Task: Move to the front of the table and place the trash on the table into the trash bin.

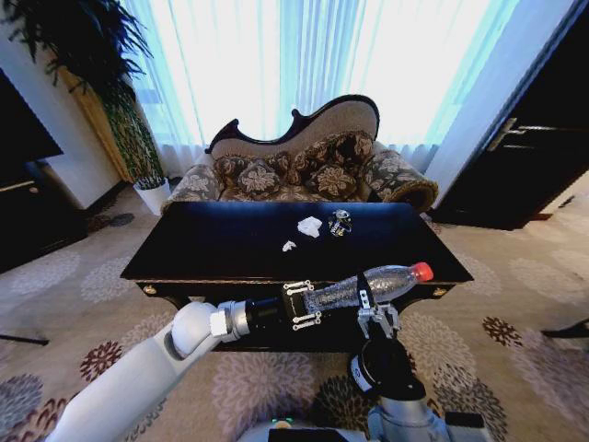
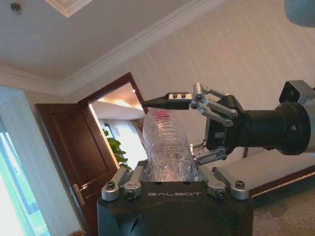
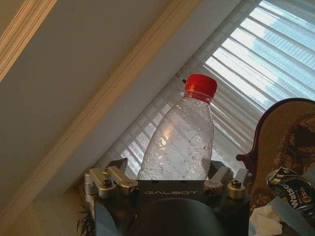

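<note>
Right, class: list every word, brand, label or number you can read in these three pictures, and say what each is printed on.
"GALBOT" on the black body of the left gripper, which holds the clear bottle.
"GALBOT" on the right gripper body, below the same bottle.
"Wats", cut off, on the label of a crumpled piece of trash on the table.
Smaller print on that label is too blurred to read.

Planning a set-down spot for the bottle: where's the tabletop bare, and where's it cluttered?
The table is bare across its left half and along the near edge, also at the far right corner. Clutter sits in the far centre: white paper scraps and a small crushed shiny piece. Both grippers, left and right, hold the clear bottle over the front right edge.
</note>
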